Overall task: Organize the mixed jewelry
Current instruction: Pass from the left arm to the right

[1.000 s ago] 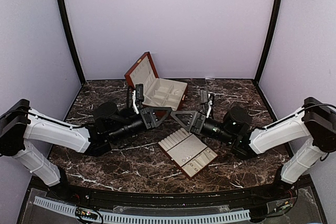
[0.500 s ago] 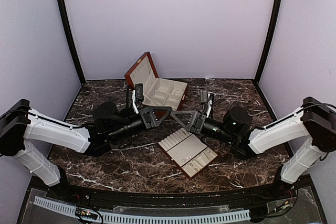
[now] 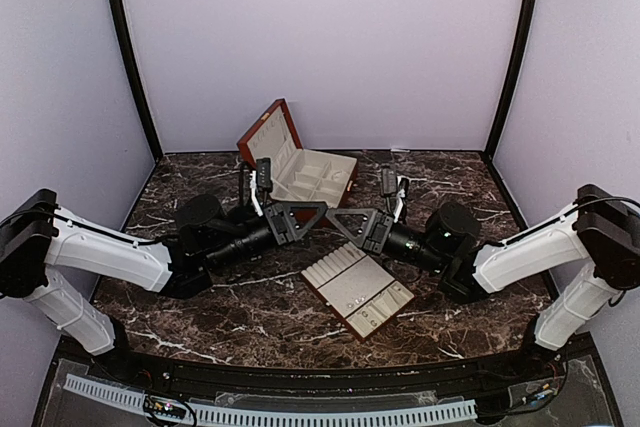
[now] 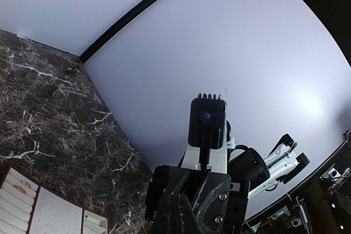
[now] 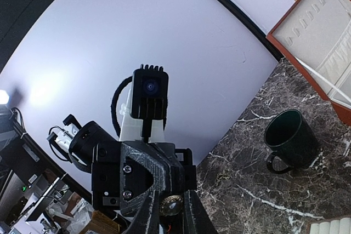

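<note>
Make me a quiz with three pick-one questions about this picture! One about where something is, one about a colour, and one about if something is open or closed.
1. Where is the flat cream tray?
A) In front of the box, nearer the front edge.
B) Inside the box.
C) Leaning on the back wall.

2. What colour is the cup?
A) Red.
B) Dark green.
C) Yellow.

3. How is the box's lid?
A) Shut.
B) Open and standing up.
C) Taken off and lying flat.

Answers:
1 A, the top view shows the tray lying nearer than the box.
2 B, the right wrist view shows it dark green.
3 B, the lid tilts up and its cream inside shows.
</note>
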Action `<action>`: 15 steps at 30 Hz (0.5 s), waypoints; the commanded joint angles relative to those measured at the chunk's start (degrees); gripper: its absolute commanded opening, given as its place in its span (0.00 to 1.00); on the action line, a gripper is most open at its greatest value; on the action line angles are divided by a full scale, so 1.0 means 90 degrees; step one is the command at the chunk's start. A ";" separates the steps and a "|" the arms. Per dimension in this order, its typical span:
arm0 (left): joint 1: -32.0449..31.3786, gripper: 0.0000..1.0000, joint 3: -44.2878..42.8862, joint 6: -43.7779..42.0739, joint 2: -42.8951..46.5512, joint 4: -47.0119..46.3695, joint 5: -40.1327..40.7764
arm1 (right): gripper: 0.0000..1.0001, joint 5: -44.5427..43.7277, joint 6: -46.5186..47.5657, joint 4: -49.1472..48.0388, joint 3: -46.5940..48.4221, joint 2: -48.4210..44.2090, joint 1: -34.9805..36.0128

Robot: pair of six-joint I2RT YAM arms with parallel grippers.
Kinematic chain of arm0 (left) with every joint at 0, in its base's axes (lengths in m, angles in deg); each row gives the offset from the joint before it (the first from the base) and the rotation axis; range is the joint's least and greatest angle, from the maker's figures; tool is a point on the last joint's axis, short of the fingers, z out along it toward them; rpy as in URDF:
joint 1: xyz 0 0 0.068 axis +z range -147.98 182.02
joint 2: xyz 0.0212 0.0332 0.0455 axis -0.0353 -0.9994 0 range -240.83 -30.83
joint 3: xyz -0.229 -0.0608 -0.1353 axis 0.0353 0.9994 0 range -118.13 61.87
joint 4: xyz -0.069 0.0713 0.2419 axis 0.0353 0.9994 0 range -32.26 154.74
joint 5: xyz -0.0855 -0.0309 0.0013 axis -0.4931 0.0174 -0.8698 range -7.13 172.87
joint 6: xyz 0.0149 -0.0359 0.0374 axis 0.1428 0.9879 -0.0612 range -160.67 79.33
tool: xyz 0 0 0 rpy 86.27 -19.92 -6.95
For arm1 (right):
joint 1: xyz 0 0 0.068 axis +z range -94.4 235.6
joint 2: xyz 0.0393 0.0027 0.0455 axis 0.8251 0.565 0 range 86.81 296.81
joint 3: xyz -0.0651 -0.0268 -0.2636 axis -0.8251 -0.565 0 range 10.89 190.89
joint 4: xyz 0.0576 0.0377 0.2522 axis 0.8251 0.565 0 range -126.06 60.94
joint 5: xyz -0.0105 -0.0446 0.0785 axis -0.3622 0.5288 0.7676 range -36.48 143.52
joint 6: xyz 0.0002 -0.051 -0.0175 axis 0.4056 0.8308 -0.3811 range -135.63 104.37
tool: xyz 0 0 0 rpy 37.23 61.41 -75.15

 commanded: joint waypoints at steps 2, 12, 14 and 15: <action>0.0013 0.00 0.0115 0.0032 0.0172 -0.0242 -0.0096 | 0.07 -0.0086 0.0044 -0.0326 0.0133 0.0001 -0.0039; 0.0068 0.28 0.0119 -0.0037 0.0262 0.0117 -0.0090 | 0.00 -0.0599 0.0748 0.1504 0.0081 -0.0792 -0.0062; 0.0086 0.35 0.0157 -0.0109 0.0359 0.0226 -0.0032 | 0.00 -0.0730 0.0970 0.2244 0.0031 -0.1061 -0.0084; 0.0096 0.38 0.0172 -0.0154 0.0413 0.0286 -0.0023 | 0.00 -0.0798 0.1089 0.2532 0.0007 -0.1203 -0.0087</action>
